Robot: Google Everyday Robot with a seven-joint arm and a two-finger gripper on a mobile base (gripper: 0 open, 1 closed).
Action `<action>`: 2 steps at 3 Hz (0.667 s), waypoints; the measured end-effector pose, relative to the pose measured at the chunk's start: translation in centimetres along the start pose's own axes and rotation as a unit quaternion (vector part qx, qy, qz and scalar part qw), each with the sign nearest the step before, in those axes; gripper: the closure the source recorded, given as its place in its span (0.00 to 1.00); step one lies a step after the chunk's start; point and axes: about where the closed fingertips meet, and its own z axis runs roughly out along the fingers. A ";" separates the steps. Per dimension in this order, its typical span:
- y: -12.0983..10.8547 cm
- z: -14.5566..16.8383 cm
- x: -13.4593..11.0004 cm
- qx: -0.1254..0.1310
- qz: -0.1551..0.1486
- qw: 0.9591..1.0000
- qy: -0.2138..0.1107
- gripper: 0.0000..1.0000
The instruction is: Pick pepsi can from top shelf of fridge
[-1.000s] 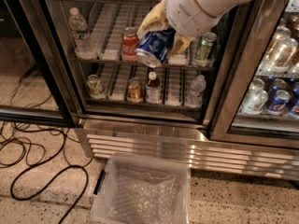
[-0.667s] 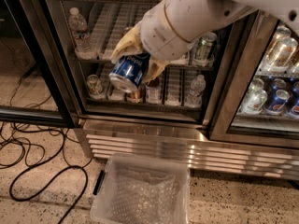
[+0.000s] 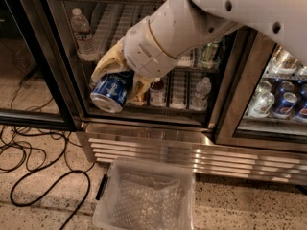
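Lowered leftward, the yellow-fingered gripper (image 3: 123, 78) pinches the blue aluminium pepsi can (image 3: 108, 93), outside the stainless-steel fridge (image 3: 192, 150); pick looks done.

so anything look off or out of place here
Mainly the pepsi can: it sits steeply tilted in the gripper, out in front of the fridge instead of on a rack. Loose black cables also sprawl over the floor at left.

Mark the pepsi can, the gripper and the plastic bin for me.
pepsi can (image 3: 109, 94), camera view, blue side.
gripper (image 3: 116, 83), camera view, between fingertips clamping the can.
plastic bin (image 3: 149, 164), camera view, far rim.
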 end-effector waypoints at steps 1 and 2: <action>-1.2 3.1 1.8 -0.005 0.020 1.000 0.022 1.00; -3.6 8.5 4.6 -0.010 0.049 0.997 0.051 1.00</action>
